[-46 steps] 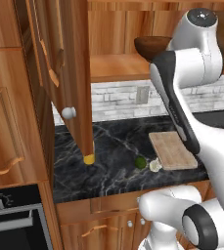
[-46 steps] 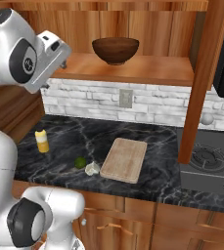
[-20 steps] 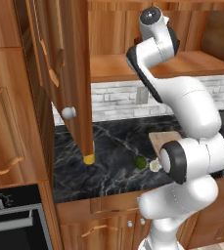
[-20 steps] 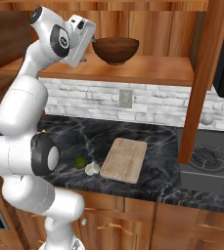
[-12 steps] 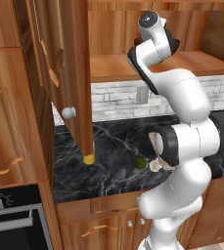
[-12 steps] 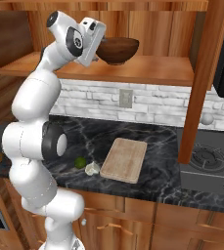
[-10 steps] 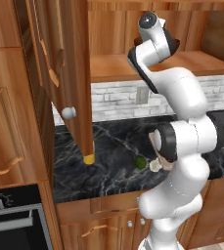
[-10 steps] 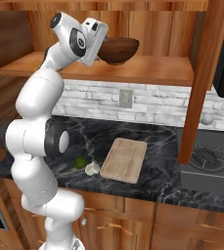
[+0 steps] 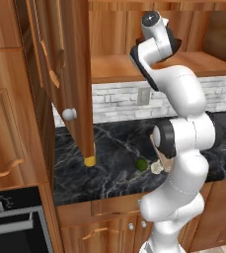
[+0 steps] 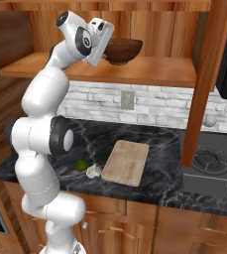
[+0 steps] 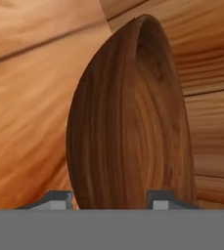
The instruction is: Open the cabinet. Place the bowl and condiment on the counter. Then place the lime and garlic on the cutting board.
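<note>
Firstly, from the left base view, the cabinet door is seen swung open, and the white arm is raised into the open cabinet above the wooden shelf; the lime and garlic are seen lying just beside each other on the dark counter, while a yellow condiment is partly hidden at the foot of the open door. Next, from the right base view, the gripper is seen at the near rim of the dark wooden bowl, which rests on the shelf inside the cabinet; the cutting board lies bare on the counter, with the lime and garlic just off its left edge and not on it. Lastly, from the hand view, the bowl is seen close up and edge-on between the two finger tips, which stand either side of its rim; whether the jaws are pressed onto the bowl or are apart from it cannot be told.
</note>
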